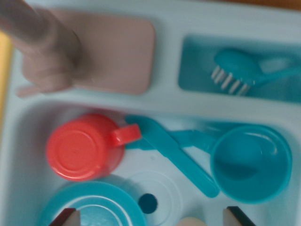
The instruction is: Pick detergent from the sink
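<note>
I look straight down into a pale blue toy sink [28, 136]. A cream rounded top [190, 221] pokes in at the bottom edge; it may be the detergent, but only that sliver shows. My gripper [151, 217] is open. Its two dark fingertips [66, 217] stand far apart at the bottom corners, with the cream top between them, nearer the right one. Nothing is held.
In the basin lie an upside-down red cup [84, 148], a teal knife [174, 155], a teal cup [251, 162], a teal plate [94, 207] and the drain hole [148, 203]. Behind are a pink faucet [42, 52], its pink base [122, 52] and a teal brush [244, 70] in a side tray.
</note>
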### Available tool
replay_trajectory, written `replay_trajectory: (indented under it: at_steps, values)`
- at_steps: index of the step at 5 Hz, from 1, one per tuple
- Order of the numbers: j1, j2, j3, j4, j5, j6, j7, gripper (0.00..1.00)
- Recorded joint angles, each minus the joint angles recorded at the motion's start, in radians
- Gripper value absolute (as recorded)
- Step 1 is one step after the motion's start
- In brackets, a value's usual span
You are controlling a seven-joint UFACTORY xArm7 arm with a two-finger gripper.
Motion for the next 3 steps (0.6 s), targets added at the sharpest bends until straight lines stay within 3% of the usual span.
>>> replay_trajectory:
  at_steps: [1,2,3]
  values:
    - [0.0000,0.000,0.000,0.000,0.0000,0.000,0.000,0.00]
    - [-0.0069,0.005,-0.008,-0.038,0.0046,-0.040,-0.023,0.00]
    - [-0.0069,0.005,-0.008,-0.038,0.0046,-0.040,-0.023,0.00]
